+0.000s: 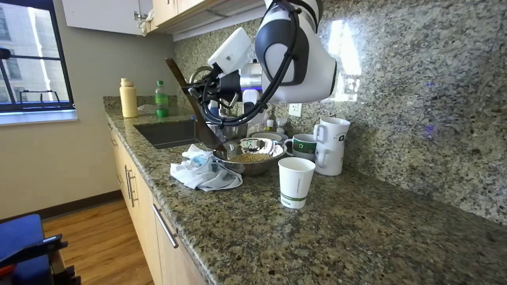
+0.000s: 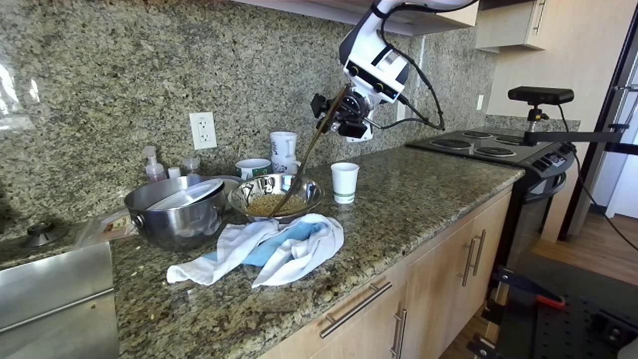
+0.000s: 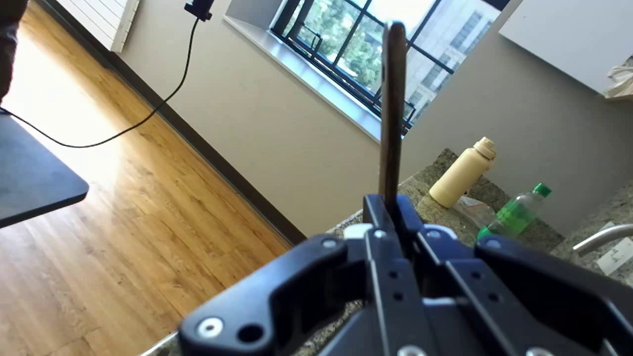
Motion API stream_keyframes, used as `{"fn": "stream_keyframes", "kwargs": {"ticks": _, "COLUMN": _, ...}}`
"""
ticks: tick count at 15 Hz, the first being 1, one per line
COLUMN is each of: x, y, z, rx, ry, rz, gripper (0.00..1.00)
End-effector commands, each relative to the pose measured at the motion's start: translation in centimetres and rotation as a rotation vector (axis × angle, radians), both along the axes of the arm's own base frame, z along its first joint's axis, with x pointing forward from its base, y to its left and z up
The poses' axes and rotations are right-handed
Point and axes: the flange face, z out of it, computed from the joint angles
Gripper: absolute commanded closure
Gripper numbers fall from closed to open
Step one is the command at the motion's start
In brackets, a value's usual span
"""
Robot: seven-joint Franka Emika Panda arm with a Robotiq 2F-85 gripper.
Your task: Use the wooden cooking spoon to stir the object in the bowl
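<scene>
The wooden cooking spoon [image 1: 200,118] is long, slim and dark brown. It stands tilted, its lower end inside the bowl [image 1: 255,170] near the rim, at the grains [image 2: 264,203]. The bowl is shiny, low and wide metal, also seen in an exterior view [image 2: 315,192]. My gripper [image 3: 390,202] is shut on the spoon's handle, which rises beyond the fingertips in the wrist view [image 3: 393,109]. In both exterior views the gripper [image 2: 331,113] is above the bowl, well clear of its rim. The spoon's very tip is hard to make out.
A white and blue cloth [image 2: 294,249] lies against the bowl. A white paper cup [image 1: 296,182], stacked white mugs [image 1: 330,146] and a green-patterned mug [image 1: 304,145] stand close by. A metal pot [image 2: 174,224] is beside the bowl; a sink [image 1: 170,134] lies beyond.
</scene>
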Motion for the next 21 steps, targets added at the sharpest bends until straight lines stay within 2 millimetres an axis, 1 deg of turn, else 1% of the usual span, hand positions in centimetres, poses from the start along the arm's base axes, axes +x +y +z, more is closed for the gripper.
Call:
{"fn": "stream_keyframes", "kwargs": {"ticks": 1, "x": -0.9, "y": -0.8, "z": 1.2, "rx": -0.051, "ry": 0.084, "rz": -0.038, "gripper": 0.98}}
{"fn": "stream_keyframes", "kwargs": {"ticks": 5, "x": -0.8, "y": -1.6, "z": 2.0, "rx": -0.078, "ry": 0.126, "rz": -0.075, "gripper": 0.98}}
{"fn": "stream_keyframes", "kwargs": {"ticks": 7, "x": -0.3, "y": -2.0, "z": 2.4, "rx": -0.073, "ry": 0.139, "rz": -0.084, "gripper": 0.98}}
{"fn": "stream_keyframes", "kwargs": {"ticks": 14, "x": 0.5, "y": -2.0, "z": 3.0, "rx": -0.056, "ry": 0.156, "rz": -0.114, "gripper": 0.98}}
{"fn": "stream_keyframes", "kwargs": {"ticks": 16, "x": 0.7, "y": -2.5, "z": 3.5, "rx": -0.041, "ry": 0.127, "rz": -0.132, "gripper": 0.98}}
{"fn": "stream_keyframes", "kwargs": {"ticks": 17, "x": 0.2, "y": -3.1, "z": 4.2, "rx": -0.031, "ry": 0.116, "rz": -0.118, "gripper": 0.98}}
{"fn": "stream_keyframes", "kwargs": {"ticks": 18, "x": 0.6, "y": -2.3, "z": 2.4, "rx": -0.035, "ry": 0.119, "rz": -0.106, "gripper": 0.93}}
{"fn": "stream_keyframes", "kwargs": {"ticks": 21, "x": 0.6, "y": -2.9, "z": 2.9, "rx": -0.037, "ry": 0.109, "rz": -0.115, "gripper": 0.93}}
